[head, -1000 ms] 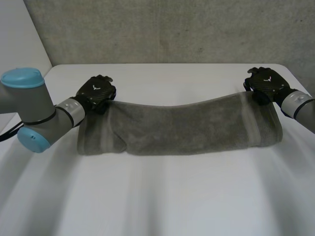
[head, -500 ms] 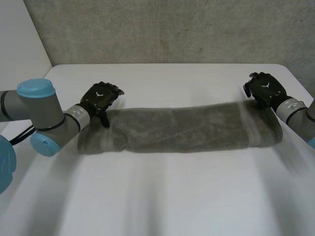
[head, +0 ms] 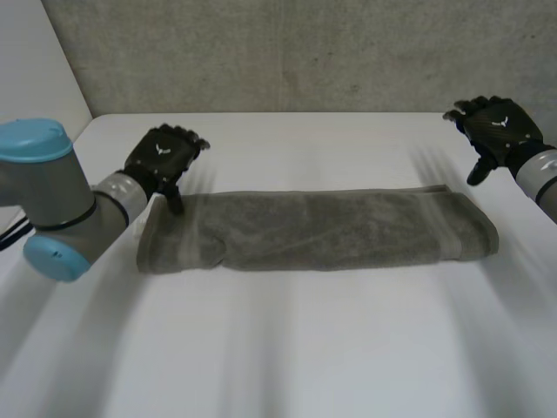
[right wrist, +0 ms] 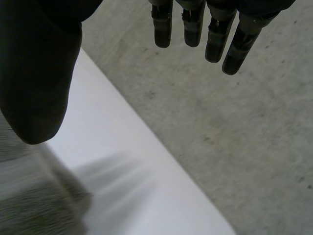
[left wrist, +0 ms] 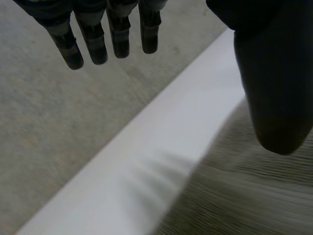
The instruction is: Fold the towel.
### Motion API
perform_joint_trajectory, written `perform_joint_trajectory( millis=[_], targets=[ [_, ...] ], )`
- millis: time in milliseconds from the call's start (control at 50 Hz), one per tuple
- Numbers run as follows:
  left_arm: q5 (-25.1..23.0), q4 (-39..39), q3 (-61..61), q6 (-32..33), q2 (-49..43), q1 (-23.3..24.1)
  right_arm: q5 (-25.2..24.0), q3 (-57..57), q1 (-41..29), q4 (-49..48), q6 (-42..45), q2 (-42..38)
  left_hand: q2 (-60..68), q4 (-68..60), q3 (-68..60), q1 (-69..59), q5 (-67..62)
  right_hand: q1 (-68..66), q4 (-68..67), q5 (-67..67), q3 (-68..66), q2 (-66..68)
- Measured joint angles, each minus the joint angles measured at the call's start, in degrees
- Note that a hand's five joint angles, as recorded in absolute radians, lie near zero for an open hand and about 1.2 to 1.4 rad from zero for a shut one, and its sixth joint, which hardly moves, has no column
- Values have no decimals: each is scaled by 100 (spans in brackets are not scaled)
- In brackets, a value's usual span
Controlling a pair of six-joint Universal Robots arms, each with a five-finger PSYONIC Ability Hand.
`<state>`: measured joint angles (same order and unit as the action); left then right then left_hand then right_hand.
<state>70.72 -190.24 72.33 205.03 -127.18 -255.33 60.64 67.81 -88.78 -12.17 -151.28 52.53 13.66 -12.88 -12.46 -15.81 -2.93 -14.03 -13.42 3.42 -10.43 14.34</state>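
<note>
Grey towel [head: 322, 231] lay folded as a long band, axis L-R across surface [head: 287, 348]; L hand [head: 161, 157] & R hand [head: 496, 131] splayed, empty.

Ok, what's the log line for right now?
towel: folded strip, flat on table | left hand: open, at left end | right hand: open, clear of right end

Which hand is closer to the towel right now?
Left. The left hand is at the far left corner of the towel, thumb just over the cloth. The right hand hangs clear, beyond the far right corner.
</note>
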Motion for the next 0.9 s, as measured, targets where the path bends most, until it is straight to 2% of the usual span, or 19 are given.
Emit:
perform_joint_trajectory(
  millis=[160, 300, 460, 740, 900],
  targets=[
    [29, 365, 1225, -14, 640, -3, -90, 796, 81, 1027, 154, 464, -5, 0, 0, 0, 0, 0, 0, 0, 0, 0],
    [199, 465, 1924, -24, 822, -39, -363, 1630, 445, 1386, 898, 613, -5, 0, 0, 0, -15, -434, 0, 572, 0, 405],
    [334, 440, 2303, -28, 831, -73, -526, 2159, 778, 1255, 1339, 618, 19, 0, 0, -3, -148, -1116, 0, 1296, 0, 1100],
    [489, 167, 2403, -51, 771, -207, -556, 2628, 908, 372, 1303, 706, 327, 0, 0, -16, -469, -2183, 0, 2266, 0, 2137],
    [503, 71, 2329, -54, 745, -271, -617, 2621, 881, 115, 1263, 578, 343, 0, 0, -16, -485, -2227, 0, 2352, 0, 2166]
  ],
)
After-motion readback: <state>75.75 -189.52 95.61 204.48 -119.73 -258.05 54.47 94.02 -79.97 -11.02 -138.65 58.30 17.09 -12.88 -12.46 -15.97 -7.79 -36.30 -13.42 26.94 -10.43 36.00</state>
